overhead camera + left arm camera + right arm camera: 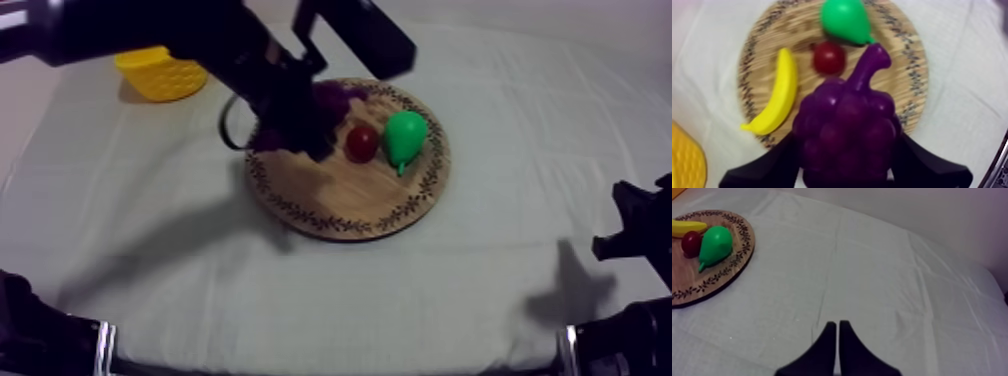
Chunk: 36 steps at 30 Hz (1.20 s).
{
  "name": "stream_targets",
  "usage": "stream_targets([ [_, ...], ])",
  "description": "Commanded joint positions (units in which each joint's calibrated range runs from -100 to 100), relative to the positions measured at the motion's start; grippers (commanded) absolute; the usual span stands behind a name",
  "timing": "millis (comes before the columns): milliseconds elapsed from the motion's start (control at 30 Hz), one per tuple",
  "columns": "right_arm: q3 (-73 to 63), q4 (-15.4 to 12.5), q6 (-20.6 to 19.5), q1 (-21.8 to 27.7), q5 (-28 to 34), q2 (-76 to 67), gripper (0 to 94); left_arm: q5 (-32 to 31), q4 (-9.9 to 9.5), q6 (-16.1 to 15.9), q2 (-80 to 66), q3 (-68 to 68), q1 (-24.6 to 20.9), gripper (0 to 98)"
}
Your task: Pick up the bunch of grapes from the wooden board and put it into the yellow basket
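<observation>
The left gripper (847,172) is closed round the bunch of grapes (847,120). Its black fingers (767,167) press on either flank of the cluster, and the stem points away from the hand. The grapes hang between the fingers over the far left edge of the wooden board (907,75). They look raised off the wood, though I cannot tell that for certain.

Beyond the fingertips lie the banana (779,92) to one side, the small red fruit (828,57) just past the stem, and the pear (844,20) farther out. The yellow basket (160,72) stands off to the banana's side of the hand, well apart from the board.

The step in hand is the carry, as I judge it. The hand should go straight up first, so the underside of the cluster clears the banana and the red fruit before any sideways travel. The bumpy, rounded surface gives the fingers little flat hold, so the squeeze should be steady and the swing smooth, with no sudden turn of the wrist.

The grapes should approach the basket from above its rim, not from the side, because a light basket could be knocked away. The fingers should open only once the bunch is centred over the opening and low inside it.

The right gripper (838,338) is shut on nothing, its fingers together as a narrow wedge over bare cloth (882,278). It is well apart from the board and can rest there.
</observation>
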Motion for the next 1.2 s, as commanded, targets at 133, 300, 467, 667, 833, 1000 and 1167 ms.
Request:
stream_targets([
  [133,-0.01,-0.01,0.02,0.00,0.01,0.02,0.3,-1.85,0.09,0.54,-8.77,8.99,-5.32,53.0],
  [300,-0.01,-0.01,0.02,0.00,0.01,0.02,0.3,-3.91,0.22,0.66,-13.69,17.66,-9.97,53.2],
  [467,-0.01,-0.01,0.02,0.00,0.01,0.02,0.3,-4.38,0.29,-0.23,-16.09,21.31,-15.19,53.7],
  [667,-0.01,-0.01,0.02,0.00,0.01,0.02,0.3,-2.97,0.47,-1.70,-15.92,17.46,-20.76,53.5],
  [833,-0.01,-0.01,0.02,0.00,0.01,0.02,0.3,-1.07,0.84,-2.28,-14.30,10.04,-24.43,53.4],
  [1000,-0.01,-0.01,0.02,0.00,0.01,0.02,0.3,0.63,2.03,-1.54,-11.22,0.80,-28.01,53.3],
  [1167,-0.01,-0.01,0.02,0.00,0.01,0.02,0.3,0.85,3.76,0.17,-5.98,-8.23,-30.83,53.4],
])
